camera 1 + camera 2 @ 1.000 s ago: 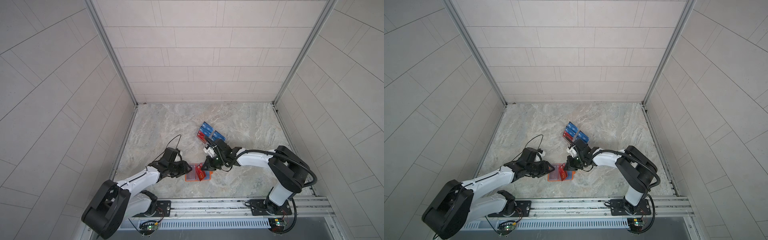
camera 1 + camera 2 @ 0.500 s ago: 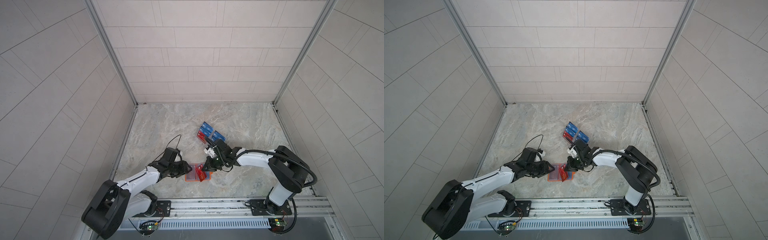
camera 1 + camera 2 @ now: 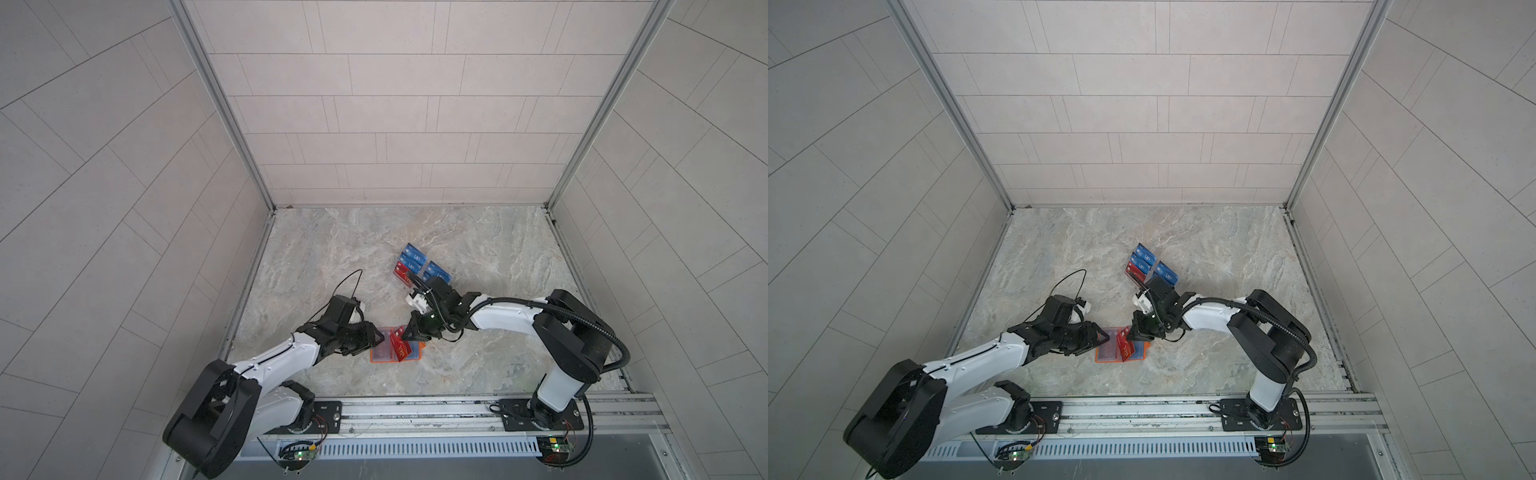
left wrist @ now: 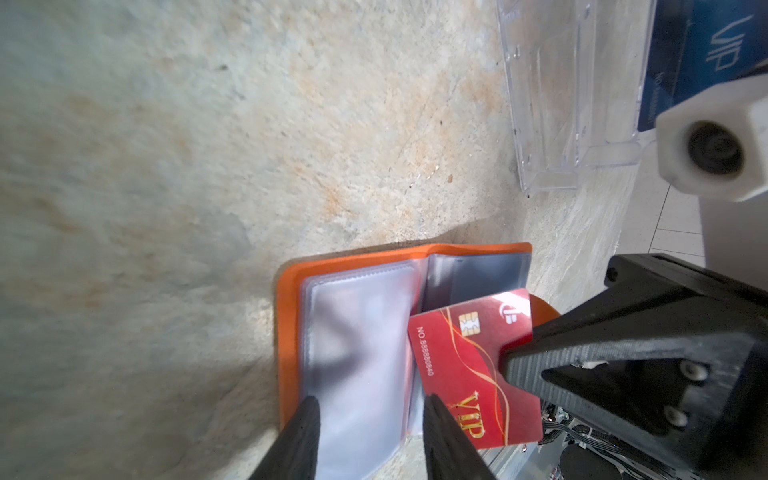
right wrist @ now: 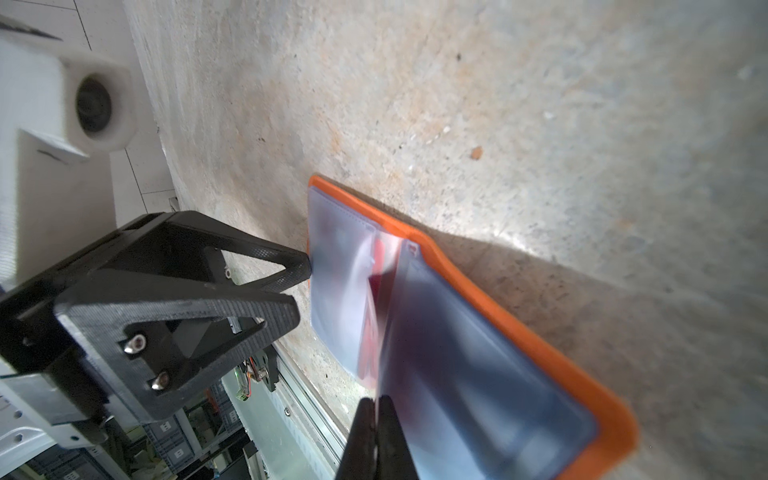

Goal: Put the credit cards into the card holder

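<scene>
A: While the red card (image 4: 465, 365) is clamped at one edge by the closed right pincer (image 4: 513, 357), it is held tilted over the open card holder (image 4: 286, 332), which lies flat on the desk (image 4: 166, 166). Not yet seated.

B: And the left pincer (image 4: 370, 411)?

A: Jaws parted, nothing seen gripped; tips set at an edge of the clear sleeve (image 4: 361, 332). Pressing or merely touching cannot be told.

B: Step notes?

A: Card's leading corner should be squared to a sleeve opening, the tilt flattened, then slid in slowly. Holder should be pinned so it is not dragged; sleeve may buckle if pushed skewed.

B: Rest?

A: More cards (image 3: 411, 258) are seen in the clear rack (image 4: 552, 104), apart from the holder, not yet moved.
</scene>
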